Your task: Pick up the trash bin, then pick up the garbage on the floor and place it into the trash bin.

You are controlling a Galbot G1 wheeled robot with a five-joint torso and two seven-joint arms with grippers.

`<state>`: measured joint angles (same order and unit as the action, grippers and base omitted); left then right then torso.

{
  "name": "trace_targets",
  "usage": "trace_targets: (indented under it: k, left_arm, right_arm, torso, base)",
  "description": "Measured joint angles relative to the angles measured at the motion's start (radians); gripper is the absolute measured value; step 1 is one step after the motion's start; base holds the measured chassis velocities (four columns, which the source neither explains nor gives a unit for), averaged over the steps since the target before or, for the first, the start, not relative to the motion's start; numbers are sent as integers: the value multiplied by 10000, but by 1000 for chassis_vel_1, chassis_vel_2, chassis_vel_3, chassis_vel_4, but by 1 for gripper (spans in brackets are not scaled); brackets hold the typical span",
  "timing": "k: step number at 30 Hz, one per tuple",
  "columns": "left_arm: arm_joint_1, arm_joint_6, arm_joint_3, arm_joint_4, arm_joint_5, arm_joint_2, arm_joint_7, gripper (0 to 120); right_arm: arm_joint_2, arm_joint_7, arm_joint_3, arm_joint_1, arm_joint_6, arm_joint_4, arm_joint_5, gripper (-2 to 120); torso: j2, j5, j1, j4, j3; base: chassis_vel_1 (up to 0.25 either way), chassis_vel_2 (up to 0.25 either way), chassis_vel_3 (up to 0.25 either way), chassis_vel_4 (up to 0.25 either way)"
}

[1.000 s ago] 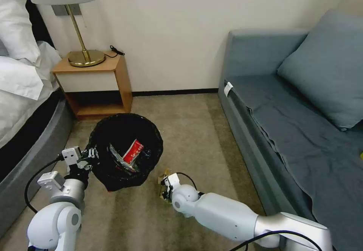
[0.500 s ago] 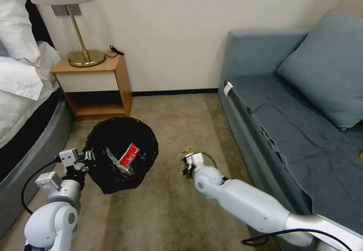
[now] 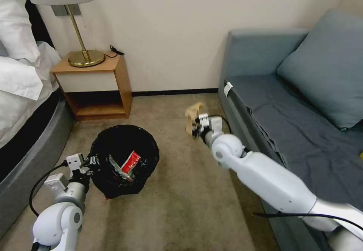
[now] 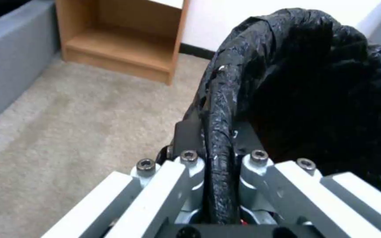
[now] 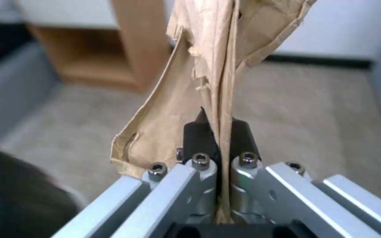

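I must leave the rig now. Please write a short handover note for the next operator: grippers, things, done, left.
Left gripper: shut on the rim of the trash bin, held low at the robot's left.
Right gripper: shut on the tan crumpled scrap, held up in the air near the sofa, not over the bin.
Done: bin grasped; a red-and-white wrapper lies inside; scrap picked up.
Left: bring the scrap over the bin and release it.

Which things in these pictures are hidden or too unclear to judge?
- Trash bin bottom, head view: litter under the red-and-white wrapper is lost in the dark bag.
- Paper scrap, right wrist view: its top is cut off by the edge.
- Left gripper fingertips, left wrist view: covered by the bag rim.
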<state>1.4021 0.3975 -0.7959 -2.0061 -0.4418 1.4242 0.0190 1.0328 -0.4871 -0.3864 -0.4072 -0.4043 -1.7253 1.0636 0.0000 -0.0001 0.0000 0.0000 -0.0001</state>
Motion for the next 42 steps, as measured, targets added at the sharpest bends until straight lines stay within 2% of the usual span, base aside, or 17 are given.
trace_targets:
  k: [2, 6, 10, 22, 28, 30, 31, 34, 35, 38, 41, 42]
  left_arm:
    - [-17, 30, 42, 4, 5, 20, -11, 5]
    - [-52, 251, 242, 61, -55, 118, -100, 5]
    - [59, 389, 294, 31, -104, 175, -109, 5]
    - [495, 565, 366, -338, -145, 328, -171, 5]
    - [773, 614, 389, -642, -122, 452, -258, 5]
    - [883, 612, 343, -704, -113, 480, -260, 5]
    - [883, 612, 343, -704, -113, 480, -260, 5]
    - [1048, 549, 242, -742, -107, 546, -261, 5]
    - [1048, 549, 242, -742, -107, 546, -261, 5]
    - [1140, 535, 236, -822, -145, 617, -291, 5]
    - [1158, 528, 229, -835, -162, 648, -333, 5]
    - [1157, 528, 221, -835, -171, 667, -362, 5]
  right_arm:
    - [-8, -2, -46, 37, 33, -171, 26, 0]
    - [-15, 33, -855, -4, 380, -1423, 42, 0]
    - [55, 61, -1652, -183, 485, -1858, -104, 0]
    - [643, 583, -2771, -405, 558, -1771, -756, 0]
    - [619, 980, -3204, -767, 521, -1656, -1355, 0]
    - [542, 1066, -3326, -869, 521, -1662, -1581, 7]
    - [542, 1066, -3326, -869, 521, -1662, -1581, 7]
    - [396, 1163, -3518, -952, 501, -1848, -1847, 20]
    - [396, 1163, -3518, -952, 501, -1848, -1847, 20]
    - [215, 1179, -3651, -898, 399, -1958, -2044, 37]
    - [152, 1178, -3639, -929, 337, -2044, -2106, 42]
    - [85, 1168, -3634, -940, 291, -2098, -2158, 49]
  torso:
    - [-1, 0, 0, 0, 0]
    - [0, 0, 0, 0, 0]
    - [0, -1, 0, 0, 0]
    - [0, 0, 0, 1, 0]
    - [0, 0, 0, 0, 0]
    - [0, 1, 0, 0, -1]
    - [0, 1, 0, 0, -1]
    - [0, 1, 0, 1, 0]
    - [0, 1, 0, 1, 0]
    - [0, 1, 0, -1, 0]
    - [0, 1, 0, 0, 0]
    - [0, 1, 0, 1, 0]
  base:
    - [0, 0, 0, 0]
    - [0, 0, 0, 0]
    - [0, 0, 0, 0]
    - [0, 0, 0, 0]
    - [0, 0, 0, 0]
    - [0, 0, 0, 0]
    - [0, 0, 0, 0]
    - [0, 0, 0, 0]
    - [0, 0, 0, 0]
    - [0, 0, 0, 0]
    - [0, 0, 0, 0]
    - [0, 0, 0, 0]
